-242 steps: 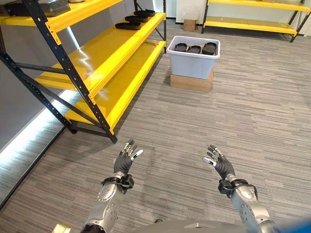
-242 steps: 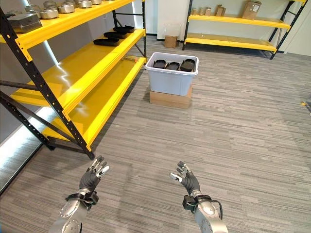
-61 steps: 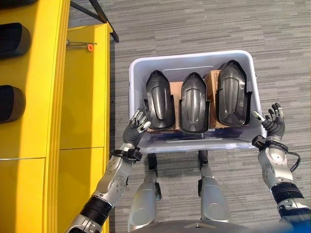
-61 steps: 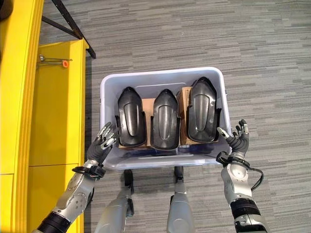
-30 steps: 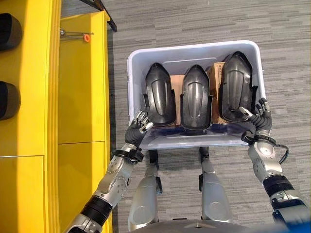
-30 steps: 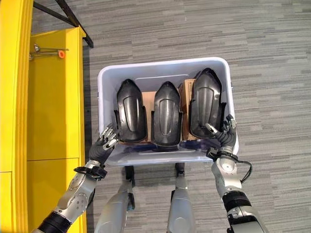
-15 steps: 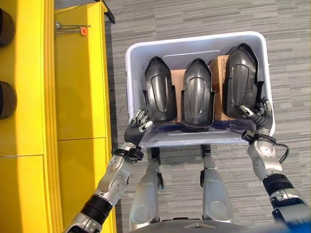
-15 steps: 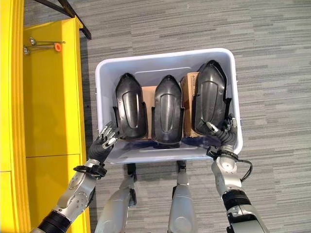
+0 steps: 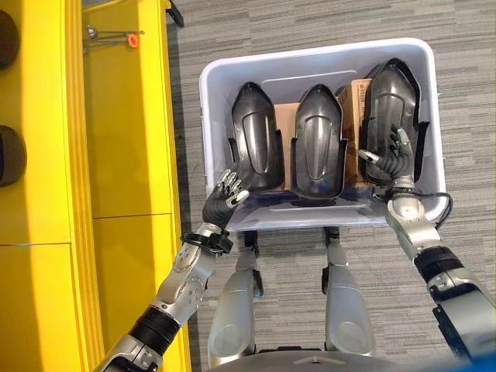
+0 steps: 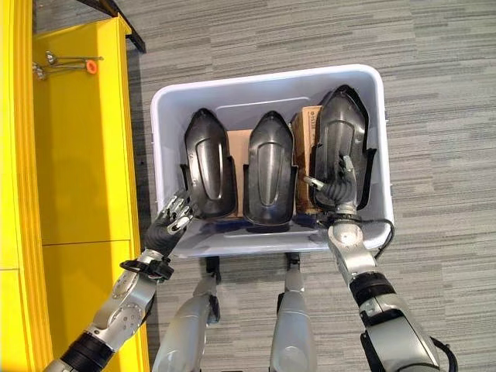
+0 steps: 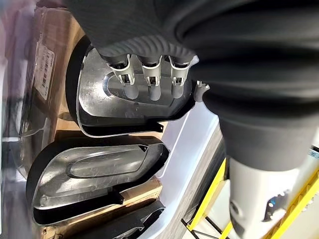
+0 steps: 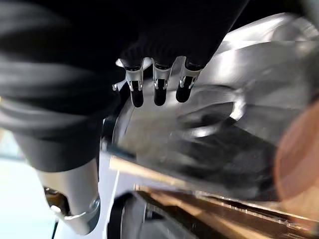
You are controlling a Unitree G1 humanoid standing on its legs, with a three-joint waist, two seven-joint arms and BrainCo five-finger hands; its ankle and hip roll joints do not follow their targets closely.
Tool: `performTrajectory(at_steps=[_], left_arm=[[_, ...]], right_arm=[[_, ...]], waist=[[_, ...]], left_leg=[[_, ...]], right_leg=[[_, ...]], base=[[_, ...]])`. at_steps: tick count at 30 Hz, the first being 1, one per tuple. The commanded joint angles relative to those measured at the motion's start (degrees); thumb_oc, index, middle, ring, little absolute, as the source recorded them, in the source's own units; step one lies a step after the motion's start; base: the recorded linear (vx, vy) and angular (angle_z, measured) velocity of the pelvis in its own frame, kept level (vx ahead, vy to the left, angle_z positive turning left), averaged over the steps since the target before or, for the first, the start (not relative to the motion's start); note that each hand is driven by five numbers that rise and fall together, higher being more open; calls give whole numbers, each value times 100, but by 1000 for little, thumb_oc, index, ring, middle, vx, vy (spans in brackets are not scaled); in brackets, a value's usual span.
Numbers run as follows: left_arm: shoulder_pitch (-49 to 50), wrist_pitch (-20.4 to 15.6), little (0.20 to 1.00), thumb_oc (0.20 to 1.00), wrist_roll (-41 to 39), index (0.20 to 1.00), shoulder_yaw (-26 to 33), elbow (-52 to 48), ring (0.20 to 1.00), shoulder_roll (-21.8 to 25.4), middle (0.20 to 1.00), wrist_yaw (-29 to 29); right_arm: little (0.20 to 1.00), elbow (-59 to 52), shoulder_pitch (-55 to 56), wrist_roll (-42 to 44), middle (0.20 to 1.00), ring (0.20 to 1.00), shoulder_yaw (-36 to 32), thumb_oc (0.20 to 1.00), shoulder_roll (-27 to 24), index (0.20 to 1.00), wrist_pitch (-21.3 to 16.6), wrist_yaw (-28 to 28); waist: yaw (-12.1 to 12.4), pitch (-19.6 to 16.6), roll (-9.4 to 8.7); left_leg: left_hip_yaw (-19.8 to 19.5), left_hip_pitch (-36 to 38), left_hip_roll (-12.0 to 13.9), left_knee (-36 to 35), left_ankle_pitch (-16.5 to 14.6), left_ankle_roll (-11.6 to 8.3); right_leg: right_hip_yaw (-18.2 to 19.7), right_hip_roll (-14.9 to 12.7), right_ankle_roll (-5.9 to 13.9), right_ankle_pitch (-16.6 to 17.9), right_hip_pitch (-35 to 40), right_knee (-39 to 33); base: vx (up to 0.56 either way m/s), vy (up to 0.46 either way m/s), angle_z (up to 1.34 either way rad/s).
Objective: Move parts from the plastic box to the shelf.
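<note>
Parts, three of them, black and glossy with a raised rib down the middle, lie side by side in the box point(image 9: 203, 116), a pale grey plastic tub on a cardboard box on the grey striped floor point(image 9: 310, 23). The left part point(image 9: 254, 136) and the middle part point(image 9: 319, 139) rest on brown cardboard point(image 9: 285, 143); the right part point(image 9: 395, 101) sits against the tub's right wall, partly over a small carton point(image 9: 356, 105).

The right hand point(image 9: 394, 159) is inside the tub, over the near end of the right part. Its fingers point(image 12: 155, 87) are spread and only slightly bent above the part's shiny surface, closed round nothing; whether the tips touch the part cannot be told.

The left hand point(image 9: 221, 203) is at the tub's near left corner, just beside the near end of the left part. Its fingers point(image 11: 152, 82) are straight and loosely spread, pointing toward that part and holding nothing.

Beside the tub, on the robot's left, runs the yellow shelf point(image 9: 124, 155). Two dark parts point(image 9: 9, 151) show at its far left edge, and a thin metal tool with an orange tip point(image 9: 116, 36) lies on its lower board.
</note>
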Motion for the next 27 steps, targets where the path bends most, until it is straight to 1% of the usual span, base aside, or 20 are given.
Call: performTrajectory(at_steps=[1, 3, 9, 11, 17, 27], left_arm=[[53, -185, 1000, 1000, 7, 1000, -36, -408, 1000, 176, 1000, -35], [39, -186, 1000, 1000, 31, 1000, -21, -402, 1000, 170, 1000, -48], [40, -211, 1000, 1000, 74, 1000, 12, -377, 1000, 166, 1000, -44], [64, -232, 1000, 1000, 78, 1000, 64, -349, 1000, 163, 1000, -35], [50, -260, 1000, 1000, 95, 1000, 113, -278, 1000, 133, 1000, -1], [92, -332, 1000, 1000, 130, 1000, 209, -257, 1000, 89, 1000, 79]], right_arm=[[1000, 47, -157, -499, 1000, 1000, 55, 1000, -296, 1000, 12, -17], [1000, 93, -211, -721, 1000, 1000, 219, 1000, -311, 1000, 83, 7], [1000, 85, -82, -1016, 1000, 1000, 325, 1000, -322, 1000, 175, 84], [1000, 105, 132, -953, 1000, 1000, 211, 1000, -275, 1000, 151, 91], [1000, 101, 407, -757, 1000, 1000, 145, 1000, -132, 1000, 92, 167], [1000, -680, 965, -523, 1000, 1000, 131, 1000, 60, 1000, -86, 383]], waist=[[30, -259, -89], [37, -246, -106], [31, -243, -140], [24, -249, -170], [-4, -271, -204], [-68, -304, -264]], left_leg=[[-141, -298, 212, 780, -394, -78], [-160, -323, 213, 805, -404, -73], [-174, -372, 199, 847, -428, -62], [-195, -397, 189, 866, -441, -56], [-195, -413, 192, 879, -448, -52], [-196, -437, 191, 898, -461, -46]], right_leg=[[212, -293, 108, -415, -686, 1266], [206, -293, 105, -424, -692, 1287], [169, -292, 104, -435, -704, 1308], [170, -293, 111, -432, -716, 1310], [188, -286, 107, -443, -716, 1305], [170, -276, 103, -441, -715, 1284]], base=[[-2, -3, 9], [-6, -4, 10], [-1, -1, 1], [3, 4, 2], [0, 3, 2], [0, 0, 0]])
